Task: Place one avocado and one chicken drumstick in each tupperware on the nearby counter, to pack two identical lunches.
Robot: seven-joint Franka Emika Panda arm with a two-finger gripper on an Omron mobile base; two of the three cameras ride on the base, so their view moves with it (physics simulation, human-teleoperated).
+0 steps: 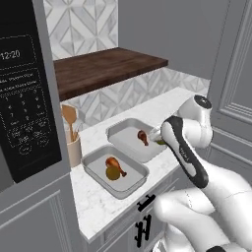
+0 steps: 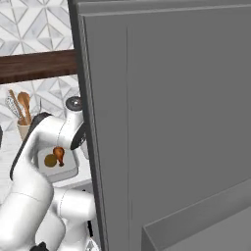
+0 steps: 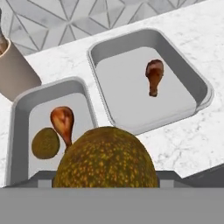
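My gripper (image 1: 158, 140) is shut on an ochre-brown avocado (image 3: 105, 161), which looms large at the bottom of the hand view and hides the fingertips. It hovers over the counter (image 3: 183, 142) just before the near edge of the right tupperware (image 3: 205, 94), which holds one chicken drumstick (image 3: 154, 75). The left tupperware (image 3: 15, 127) holds the other avocado (image 3: 45, 142) and a drumstick (image 3: 62, 122) side by side. In the left base view the held avocado (image 1: 160, 142) peeks out at the right rim of the far tray (image 1: 115, 129).
A beige utensil holder (image 1: 74, 147) with wooden spoons stands left of the trays by the black microwave (image 1: 22, 98). A dark wooden shelf (image 1: 103, 69) hangs above. A tall grey cabinet panel (image 2: 171, 122) blocks the right base view.
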